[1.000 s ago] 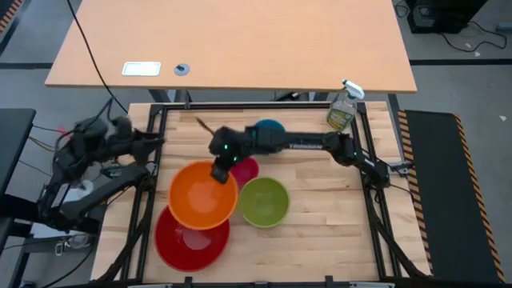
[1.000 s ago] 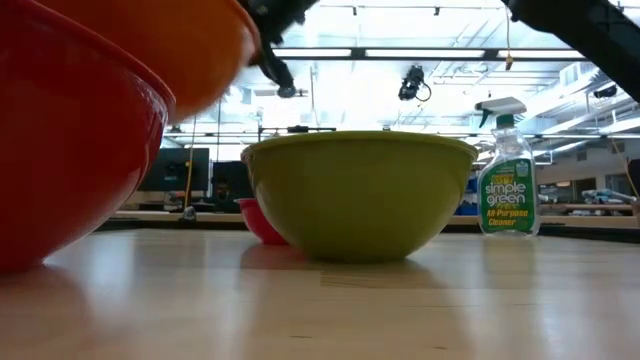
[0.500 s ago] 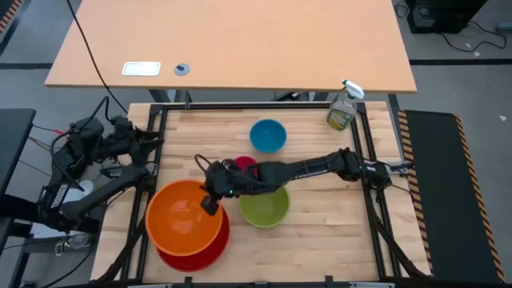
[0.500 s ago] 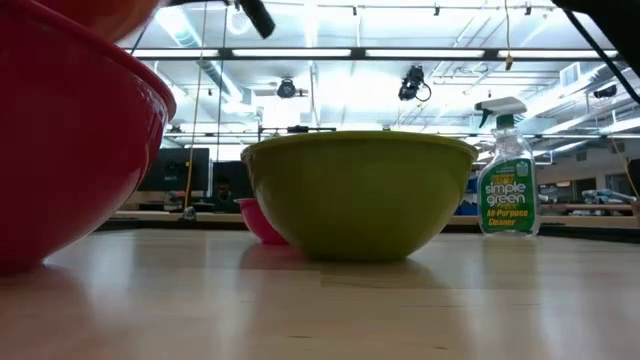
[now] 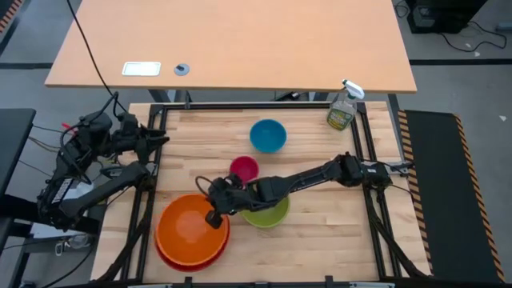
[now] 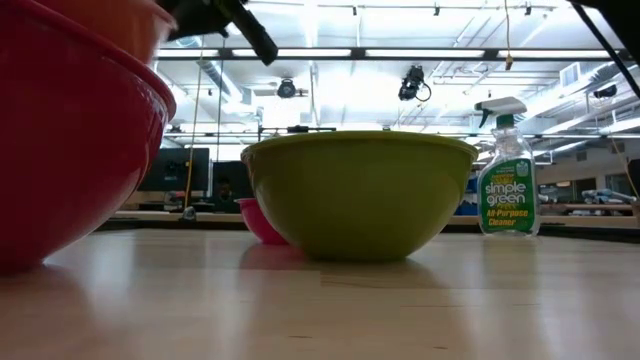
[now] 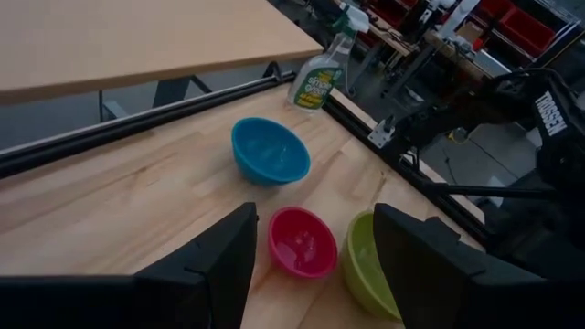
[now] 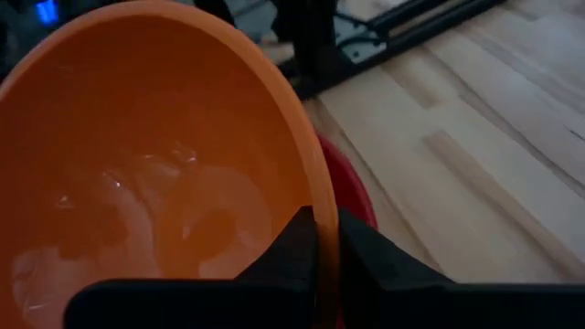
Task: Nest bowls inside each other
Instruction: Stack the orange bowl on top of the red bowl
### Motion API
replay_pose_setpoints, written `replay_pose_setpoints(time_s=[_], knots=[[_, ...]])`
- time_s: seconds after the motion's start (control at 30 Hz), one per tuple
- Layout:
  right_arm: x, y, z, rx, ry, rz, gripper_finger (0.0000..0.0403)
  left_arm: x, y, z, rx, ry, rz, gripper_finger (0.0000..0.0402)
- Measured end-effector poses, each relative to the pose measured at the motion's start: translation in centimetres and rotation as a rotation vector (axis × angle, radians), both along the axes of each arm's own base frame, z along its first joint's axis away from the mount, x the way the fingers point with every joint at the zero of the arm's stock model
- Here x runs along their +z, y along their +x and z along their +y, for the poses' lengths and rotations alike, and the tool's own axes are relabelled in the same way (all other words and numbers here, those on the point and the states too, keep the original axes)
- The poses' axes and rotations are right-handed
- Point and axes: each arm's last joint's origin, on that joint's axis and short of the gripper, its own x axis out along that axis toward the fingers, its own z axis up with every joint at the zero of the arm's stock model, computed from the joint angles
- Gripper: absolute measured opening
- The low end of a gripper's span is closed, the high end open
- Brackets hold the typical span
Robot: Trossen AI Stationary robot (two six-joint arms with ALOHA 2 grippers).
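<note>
The orange bowl [image 5: 189,230] is down in the red bowl [image 5: 190,258] at the table's near left, with my right gripper [image 5: 214,216] shut on it. The lime green bowl [image 5: 270,213] stands on its base just right of them, partly under my right arm. The pink bowl [image 5: 244,169] and the blue bowl [image 5: 267,135] stand farther back. My left gripper [image 7: 317,219] is open over the table's left edge, with nothing between its fingers. My right gripper holds the orange bowl by its rim [image 8: 322,233], on the side toward the green bowl. One finger [image 8: 292,242] is inside the bowl and one outside. The fingers slant down from the table's far right. The bowl sits mouth up inside the red bowl [image 8: 355,199]; whether it rests there, I cannot tell.
A clear spray bottle [image 5: 342,110] stands at the far right corner. A black frame rail [image 5: 154,160] runs along the table's left edge. Bare wood [image 5: 328,240] lies at the near right.
My right gripper has swung toward the table's near left corner and come down, still shut on the orange bowl. The bowl has gone from above the pink bowl's left side to a place over and down into the red bowl.
</note>
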Motion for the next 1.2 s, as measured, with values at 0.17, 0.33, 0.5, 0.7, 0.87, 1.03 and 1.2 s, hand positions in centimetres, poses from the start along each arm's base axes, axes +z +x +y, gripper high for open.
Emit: replay_pose_setpoints(time_s=[0.17,0.33,0.5,0.7,0.87,1.03,1.2], knots=[[-1.2,0.3,0.4,0.071,-0.055,0.039,0.0035,-0.1,0.0,0.0,0.000,-0.013,0.001,0.0221],[-3.4,1.3,0.2,0.120,-0.032,0.056,0.0036,-0.4,0.0,-0.3,-0.077,-0.037,0.020,0.0221],[-4.1,1.6,-0.5,0.105,-0.018,0.074,0.0037,-1.3,-0.1,-0.4,-0.115,-0.040,0.135,0.0221],[-4.5,1.6,-1.9,0.064,0.018,0.121,0.0037,-1.1,2.7,2.4,-0.116,-0.080,0.185,0.0221],[-4.7,1.5,-2.8,0.047,0.027,0.158,0.0037,-1.1,6.6,6.1,-0.144,-0.042,0.206,0.0221],[-4.9,1.4,-3.4,0.022,0.032,0.190,0.0037,-1.3,10.2,8.6,-0.189,0.046,0.182,0.0221],[-5.0,1.3,-4.0,-0.005,0.055,0.213,0.0038,-0.9,12.9,9.1,-0.212,0.150,0.100,0.0221]])
